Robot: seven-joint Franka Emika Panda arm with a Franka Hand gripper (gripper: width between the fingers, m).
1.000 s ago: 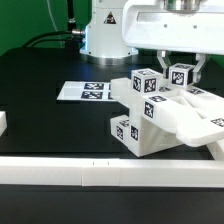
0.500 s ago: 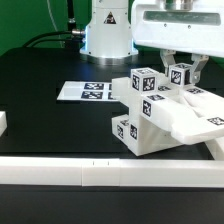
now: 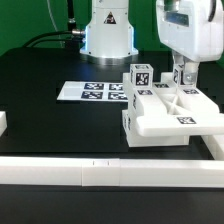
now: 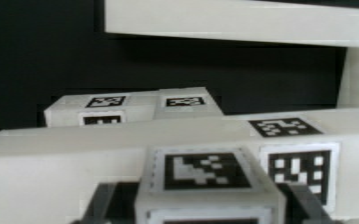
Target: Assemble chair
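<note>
The chair [image 3: 165,118] is a white blocky piece with black-and-white tags, resting level on the black table at the exterior view's right. One tagged square post [image 3: 140,76] stands up from its seat slab [image 3: 190,122]. My gripper [image 3: 183,78] comes down from above onto a second post beside it. In the wrist view my gripper [image 4: 208,206] is shut on that tagged post [image 4: 202,172], with a dark finger [image 4: 112,204] at each side. The seat slab [image 4: 69,148] lies behind the post, with another tagged chair piece [image 4: 140,106] beyond it.
The marker board [image 3: 92,92] lies flat left of the chair. A long white border rail [image 3: 90,172] runs along the front edge. A small white block [image 3: 3,122] sits at the far left. The robot base [image 3: 108,30] stands at the back.
The chair was turned at an angle; now it sits more squarely to the front. My gripper has stayed at the same spot and height.
</note>
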